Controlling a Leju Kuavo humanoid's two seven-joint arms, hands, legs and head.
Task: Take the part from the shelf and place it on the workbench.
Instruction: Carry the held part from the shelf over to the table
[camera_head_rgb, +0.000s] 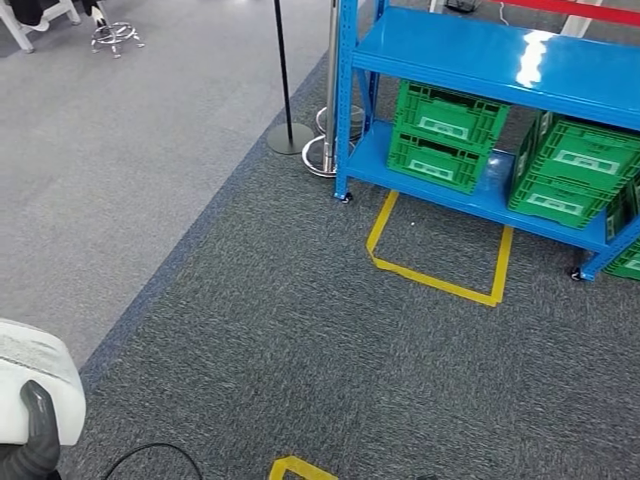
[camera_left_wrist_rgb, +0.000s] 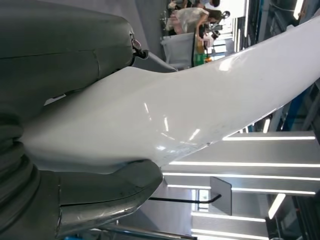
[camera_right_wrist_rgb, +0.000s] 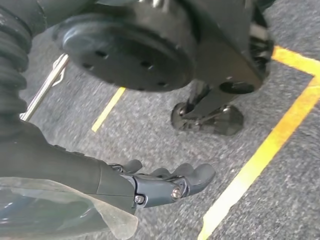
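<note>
Grey carpet floor (camera_head_rgb: 226, 330) with yellow tape outline (camera_head_rgb: 438, 270). Blue shelf (camera_head_rgb: 483, 60) upper right; green crates (camera_head_rgb: 441, 135) on its lower tier, contents not discernible. White part (camera_left_wrist_rgb: 181, 110), smooth, glossy, long and curved, gripped in left hand (camera_head_rgb: 34, 435) at lower left of head view; grey fingers (camera_left_wrist_rgb: 105, 195) clamp it from both sides. Right hand (camera_right_wrist_rgb: 158, 182) hangs above floor, dark fingers (camera_right_wrist_rgb: 188, 176) extended, slightly curled, holding nothing.

White glossy curved part (camera_left_wrist_rgb: 170, 115) gripped in left hand (camera_left_wrist_rgb: 56, 125); blue shelf (camera_head_rgb: 483, 60) ahead, green crates on lower tier.
</note>
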